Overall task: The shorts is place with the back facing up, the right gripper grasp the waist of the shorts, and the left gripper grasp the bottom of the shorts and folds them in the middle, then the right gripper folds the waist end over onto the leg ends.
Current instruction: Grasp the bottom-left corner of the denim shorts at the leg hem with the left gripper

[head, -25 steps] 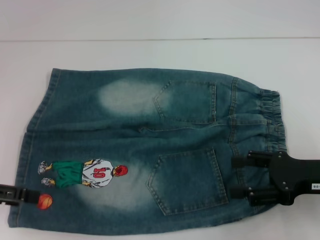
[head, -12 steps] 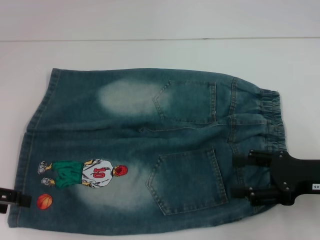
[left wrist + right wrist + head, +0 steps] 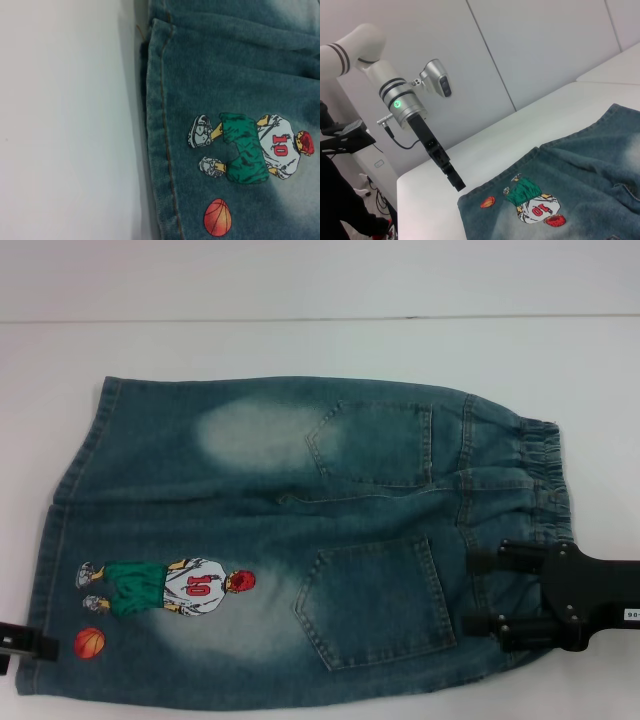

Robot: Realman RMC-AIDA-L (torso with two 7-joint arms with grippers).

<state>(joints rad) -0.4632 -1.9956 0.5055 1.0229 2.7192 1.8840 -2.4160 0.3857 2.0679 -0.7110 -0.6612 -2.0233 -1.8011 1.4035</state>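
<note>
The shorts (image 3: 300, 540) lie flat with the back up, two pockets showing. The ruffled waist (image 3: 545, 475) is at the right. The bottom of the shorts, the leg ends (image 3: 60, 510), is at the left, with the cartoon figure (image 3: 170, 587) on the near leg. My right gripper (image 3: 478, 592) is open over the near part of the waist, beside the near pocket. Only a black tip of my left gripper (image 3: 20, 645) shows at the near-left hem corner. In the right wrist view the left gripper (image 3: 454, 179) hangs just off the hem (image 3: 160, 125).
The shorts rest on a white table (image 3: 300, 340) with a pale wall behind. The right wrist view shows the table's left edge (image 3: 405, 185), with a black stand (image 3: 345, 132) and cables beyond it.
My left gripper has slid back to the left, off the hem corner near the basketball patch. The right gripper and the shorts have not moved.
</note>
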